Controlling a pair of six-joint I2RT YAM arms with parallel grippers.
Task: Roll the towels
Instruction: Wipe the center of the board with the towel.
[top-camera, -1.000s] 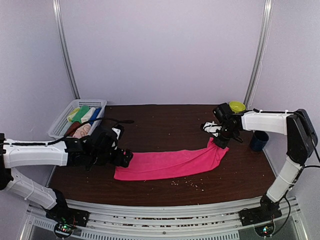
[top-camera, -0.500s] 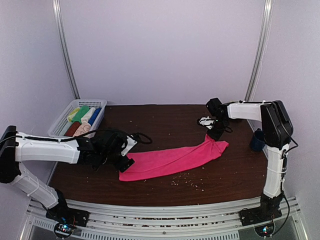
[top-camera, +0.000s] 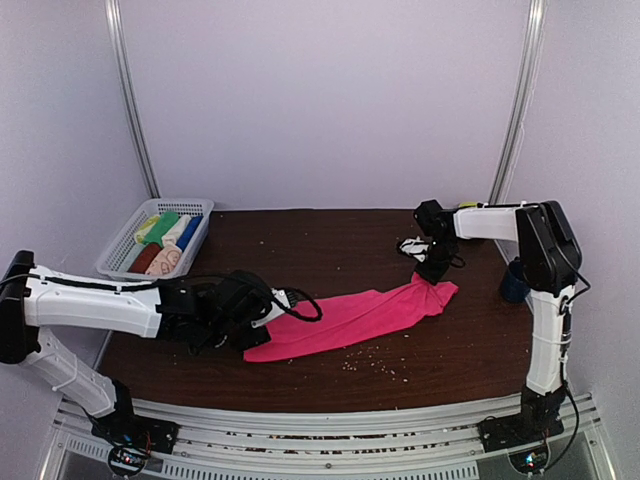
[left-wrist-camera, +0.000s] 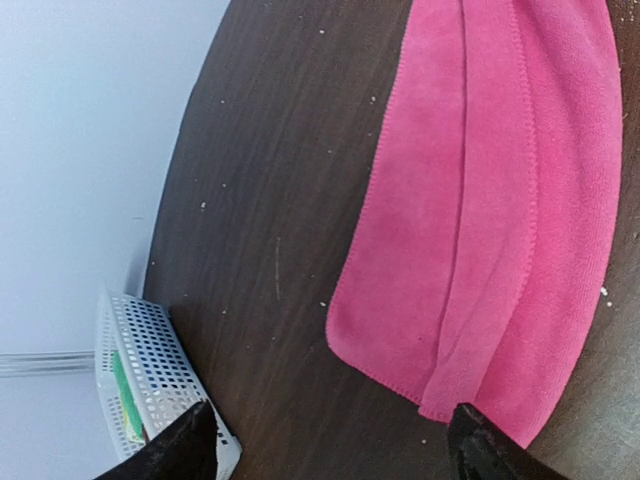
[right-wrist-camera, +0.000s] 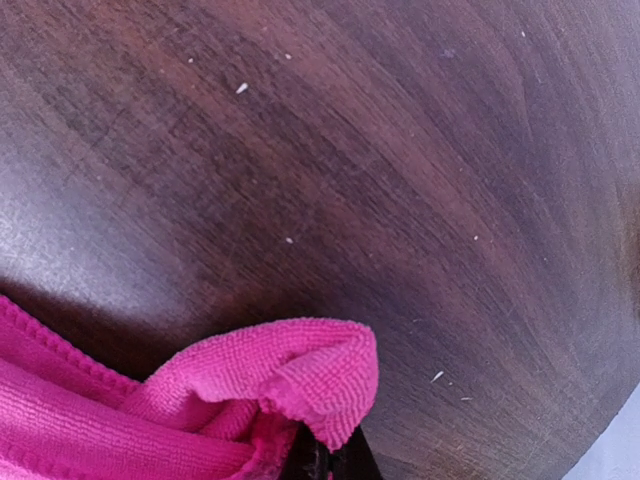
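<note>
**Pink towel stretched across the table, one corner pinched by the right pincer**

From above, the towel lies as a long, loosely folded strip running from 8 o'clock to 2 o'clock. Its lower end sits just at 3 o'clock of the left pincer, and its upper corner is lifted in the right pincer's closed grip. Rolled towels fill the basket at 10 o'clock. On the left wrist camera, the left pincer stands open and empty. The pink towel has a rounded, stitched end at 12 to 1 o'clock of it, creased lengthwise. On the right wrist camera, the right pincer is clamped on a bunched fold of the pink towel, which spreads toward 9 o'clock.
</note>
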